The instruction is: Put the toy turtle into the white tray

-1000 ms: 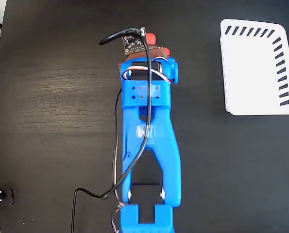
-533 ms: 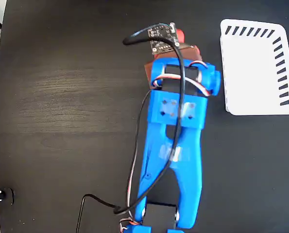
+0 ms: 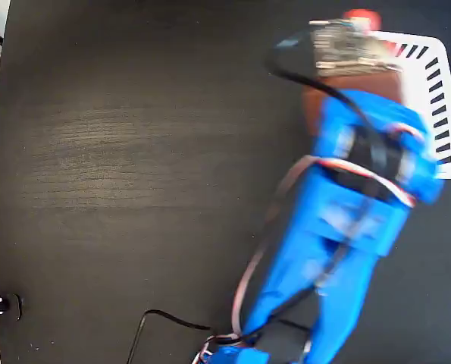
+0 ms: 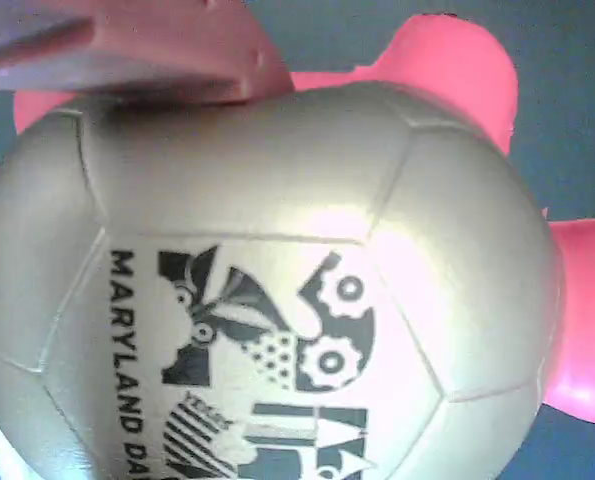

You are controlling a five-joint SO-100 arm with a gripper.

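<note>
Jaws clamped on the toy turtle (image 4: pixel 277 280) — carried above the white tray (image 3: pixel 437 91) top-left edge, red part (image 3: pixel 360 17) poking past the rim. Release now and it likely lands on the table (image 3: pixel 134 152) — arm (image 3: pixel 346 227) blurred, moving fast.

1. The toy turtle (image 4: pixel 277 300) has a smooth, shiny shell of gold-silver colour; light reflects softly on it, and dark markings are printed flat on the surface.
2. Its red parts look like smooth, matt rubber or soft plastic.
3. The white tray (image 3: pixel 437 83) looks like smooth plastic with a slight gloss.
4. The bench (image 3: pixel 134 167) is black and matt, with a fine wood grain visible in the lighter area.
5. The arm (image 3: pixel 354 227) is of blue plastic, matt to slightly glossy, though blurred.
</note>
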